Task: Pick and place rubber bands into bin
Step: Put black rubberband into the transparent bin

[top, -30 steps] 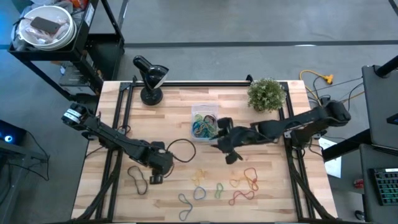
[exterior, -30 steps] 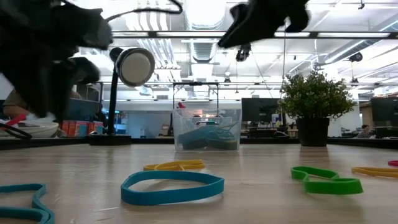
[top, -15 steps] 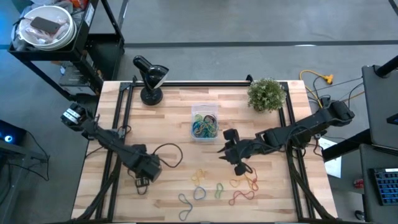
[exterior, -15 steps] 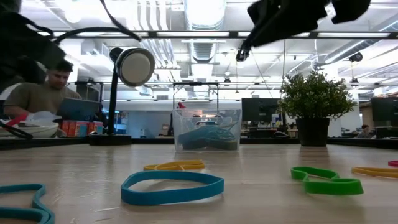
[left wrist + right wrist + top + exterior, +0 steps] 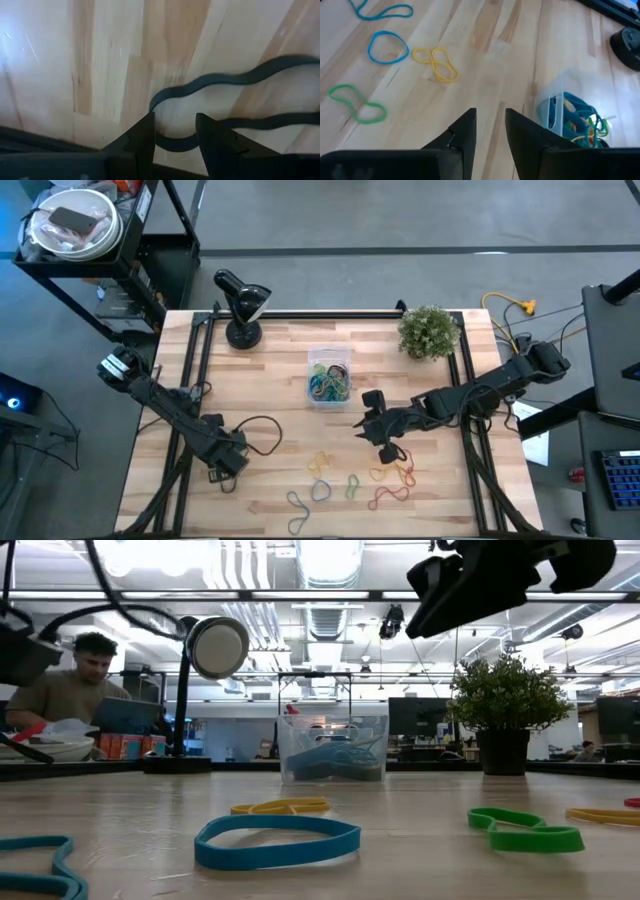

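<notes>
left pincer (image 5: 174, 131): low over the front-left of the tabletop (image 5: 280, 350), fingers parted w/ a gap, straddling a black rubber band (image 5: 220, 82) lying flat; nothing held yet.
step in hand (my guess): close on that black band. Do it well = drop till the tips touch wood, get the loop's near curve btwn the fingers, squeeze, lift straight up. It's thin & floppy, so a grip that's too high will slide off it.
right pincer (image 5: 490, 122): up off the wood, mid-right of the tabletop, fingers narrow w/ a gap, empty as far as I see; bin off to one side in its view.
bin (image 5: 329, 376): clear tub, centre-back of the tabletop, already a tangle of blue/green/yellow bands inside.
loose bands: yellow band (image 5: 438, 63), blue band (image 5: 387, 46), green band (image 5: 357, 104) + red/orange band cluster (image 5: 393, 475) toward the front, near the right pincer, well apart from the bin.
edges: left pincer is near the front-left side rail; black cable (image 5: 262, 430) loops just beside it. Don't snag it on the lift.
obstacles: desk lamp (image 5: 240, 308) back-left, potted plant (image 5: 429, 330) back-right; both flank the bin but stand apart from it.
open room: bare wood btwn left pincer and bin; the diagonal carry looks free. Right arm sits mid-right, so I'd come at the bin from the left.
</notes>
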You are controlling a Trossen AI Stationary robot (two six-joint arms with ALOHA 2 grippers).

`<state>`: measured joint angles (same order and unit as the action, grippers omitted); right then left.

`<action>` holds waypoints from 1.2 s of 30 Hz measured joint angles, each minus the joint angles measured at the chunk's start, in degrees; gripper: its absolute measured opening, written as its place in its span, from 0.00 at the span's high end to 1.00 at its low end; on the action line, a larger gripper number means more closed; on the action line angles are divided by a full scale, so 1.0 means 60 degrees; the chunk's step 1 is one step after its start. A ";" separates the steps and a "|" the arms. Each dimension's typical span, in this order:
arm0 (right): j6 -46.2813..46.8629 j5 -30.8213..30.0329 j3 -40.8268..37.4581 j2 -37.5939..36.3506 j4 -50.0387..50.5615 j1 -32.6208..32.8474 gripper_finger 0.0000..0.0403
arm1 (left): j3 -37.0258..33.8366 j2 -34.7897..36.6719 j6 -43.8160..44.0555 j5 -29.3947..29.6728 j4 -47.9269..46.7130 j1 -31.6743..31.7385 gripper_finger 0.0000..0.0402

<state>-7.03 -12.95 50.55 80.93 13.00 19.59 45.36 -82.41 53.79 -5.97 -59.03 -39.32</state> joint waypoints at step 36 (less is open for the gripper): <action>0.0102 -0.0011 -0.0195 0.0004 -0.0491 0.0008 0.80 | -0.0773 0.0299 0.0199 0.0504 0.0000 -0.0107 0.69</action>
<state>-6.42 -13.02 49.39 80.95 10.06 19.64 40.72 -80.62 54.99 -2.94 -59.03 -39.97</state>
